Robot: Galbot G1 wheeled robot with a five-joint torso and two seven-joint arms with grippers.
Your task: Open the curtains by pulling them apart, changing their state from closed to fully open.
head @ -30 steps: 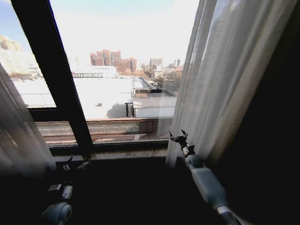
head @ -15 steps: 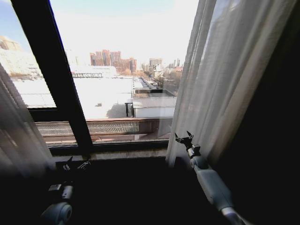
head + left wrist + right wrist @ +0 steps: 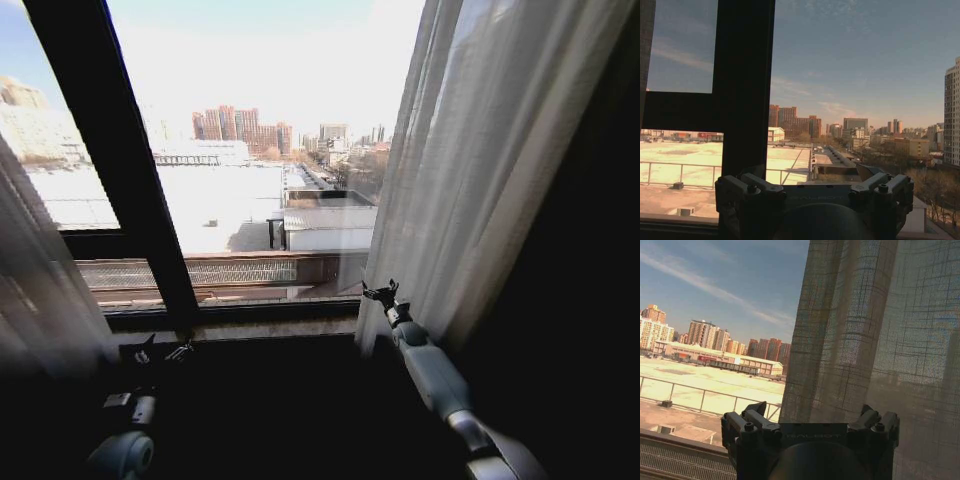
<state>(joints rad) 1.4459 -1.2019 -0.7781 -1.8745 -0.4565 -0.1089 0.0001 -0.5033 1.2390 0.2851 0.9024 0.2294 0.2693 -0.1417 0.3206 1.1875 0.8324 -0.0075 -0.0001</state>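
the sheer right curtain (image 3: 480,170) runs off the top edge of the head view, so its rail and hanging are cut away, and its lower hem is lost in the dark band below the sill. the left curtain (image 3: 35,290) is a blurred panel, cropped by the left edge. the left gripper (image 3: 160,352) sits in deep shadow under the window frame (image 3: 110,150); the spread of its fingers cannot be told there. the right gripper (image 3: 381,293) is small against the fabric, and whether it touches the cloth cannot be told. in the right wrist view the right gripper's body is cropped by the bottom edge.
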